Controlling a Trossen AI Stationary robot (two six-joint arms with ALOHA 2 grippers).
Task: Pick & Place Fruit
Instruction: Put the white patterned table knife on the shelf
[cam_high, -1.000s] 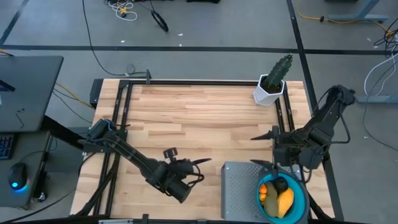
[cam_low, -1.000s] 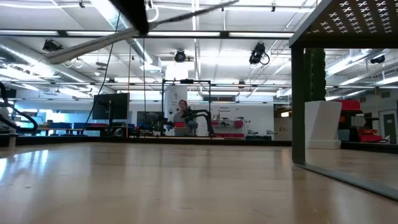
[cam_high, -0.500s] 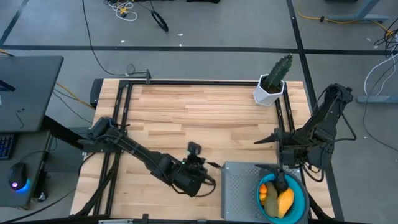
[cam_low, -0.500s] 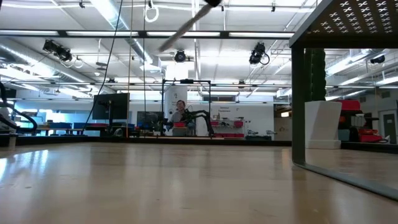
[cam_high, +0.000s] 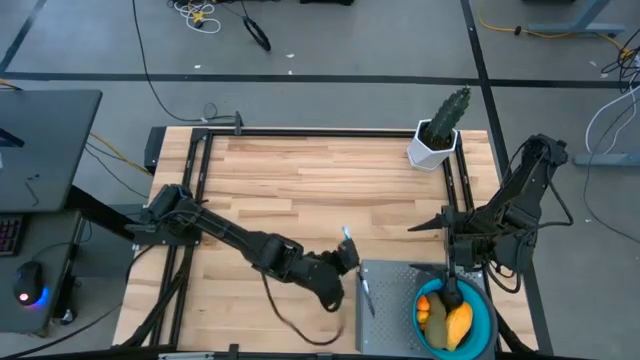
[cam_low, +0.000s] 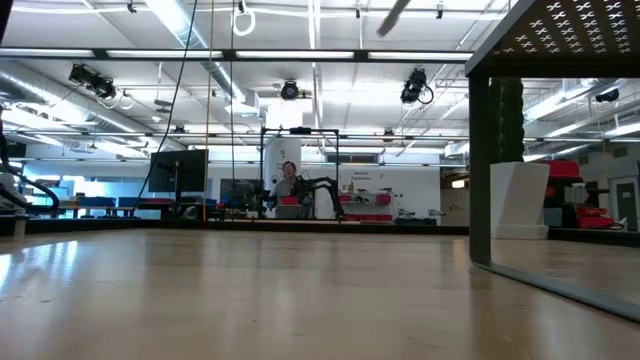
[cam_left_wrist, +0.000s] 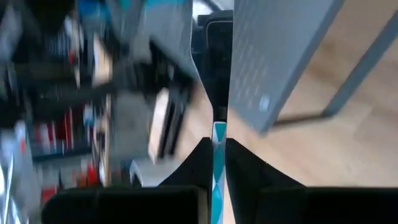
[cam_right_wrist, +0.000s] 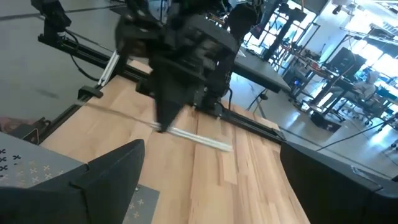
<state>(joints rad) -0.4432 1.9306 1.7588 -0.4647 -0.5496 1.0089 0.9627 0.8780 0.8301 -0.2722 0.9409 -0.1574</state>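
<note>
Fruit (cam_high: 447, 312): yellow oblong piece, orange piece and a dark piece, lying together in a blue bowl (cam_high: 483, 322) at the near right corner of the table (cam_high: 300, 190).

Bowl: rests on the right part of a grey perforated metal stand (cam_high: 385, 305), which is raised on legs above the table.

Right gripper (cam_high: 447, 252): fingers spread wide, grasping nothing, poised over the far rim of the bowl and the stand's far right edge.

Left gripper (cam_high: 347, 252): clenched on a thin white-and-blue stick (cam_high: 346, 236), clamped between its two dark fingers (cam_left_wrist: 242, 168) in the left wrist view; positioned just beside the stand's left edge, the arm reaching across from the table's left side.

White-and-blue stick (cam_high: 366, 295): its lower end is over the stand's left part.

Cactus (cam_high: 448, 113): green, in a white pot (cam_high: 430, 148), far right corner of the table, well apart from the bowl.
</note>
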